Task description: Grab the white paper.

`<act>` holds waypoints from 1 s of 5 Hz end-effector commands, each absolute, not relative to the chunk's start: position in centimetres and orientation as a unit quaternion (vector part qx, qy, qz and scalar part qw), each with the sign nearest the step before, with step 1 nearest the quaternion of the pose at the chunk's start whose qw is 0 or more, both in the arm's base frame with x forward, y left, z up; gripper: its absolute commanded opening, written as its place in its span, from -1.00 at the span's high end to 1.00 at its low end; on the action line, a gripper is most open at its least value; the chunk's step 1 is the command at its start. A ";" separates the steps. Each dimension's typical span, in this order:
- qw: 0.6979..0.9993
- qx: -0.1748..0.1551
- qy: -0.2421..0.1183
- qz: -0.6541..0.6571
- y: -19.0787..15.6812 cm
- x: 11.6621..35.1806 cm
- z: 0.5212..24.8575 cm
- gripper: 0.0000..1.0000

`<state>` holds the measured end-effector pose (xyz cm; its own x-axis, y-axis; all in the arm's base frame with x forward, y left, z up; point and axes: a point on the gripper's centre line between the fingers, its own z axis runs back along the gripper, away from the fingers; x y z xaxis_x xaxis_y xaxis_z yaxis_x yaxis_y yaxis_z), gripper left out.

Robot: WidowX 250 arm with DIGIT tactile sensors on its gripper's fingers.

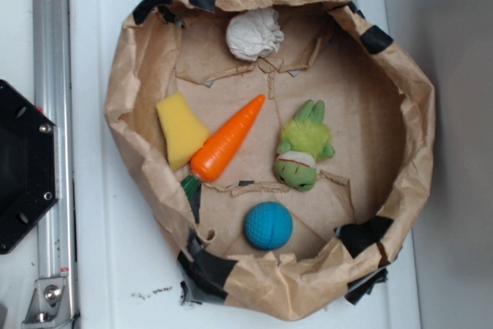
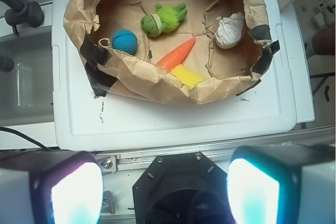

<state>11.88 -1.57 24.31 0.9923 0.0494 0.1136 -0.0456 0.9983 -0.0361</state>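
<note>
Looking down the wrist camera, I see the paper (image 2: pixel 229 30) lying crumpled against the bag (image 2: pixel 157 85) wall, a roundish wad with no clear long axis or pointing direction, well apart from the ball (image 2: pixel 125 40) and beyond the carrot (image 2: pixel 176 54) tip. My end effector (image 2: pixel 165 190) hangs back over the arm's black base, well short of the white surface (image 2: pixel 173 119) and the bag, fingers (image 2: pixel 76 192) spread wide with nothing between them. From the exterior view the paper (image 1: pixel 254 34) sits at the bag's top edge, above the carrot (image 1: pixel 227 140), sponge (image 1: pixel 182 129) and green toy (image 1: pixel 304 148).
</note>
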 end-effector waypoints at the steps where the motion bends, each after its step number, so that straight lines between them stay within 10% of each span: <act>1: 0.998 -0.017 -0.057 0.024 -1.6 11.9 24.3 -1.00; 2: 0.988 0.038 -0.141 -0.044 -0.4 15.9 23.4 -1.00; 5: 0.959 0.103 -0.103 -0.241 3.7 25.7 11.3 -1.00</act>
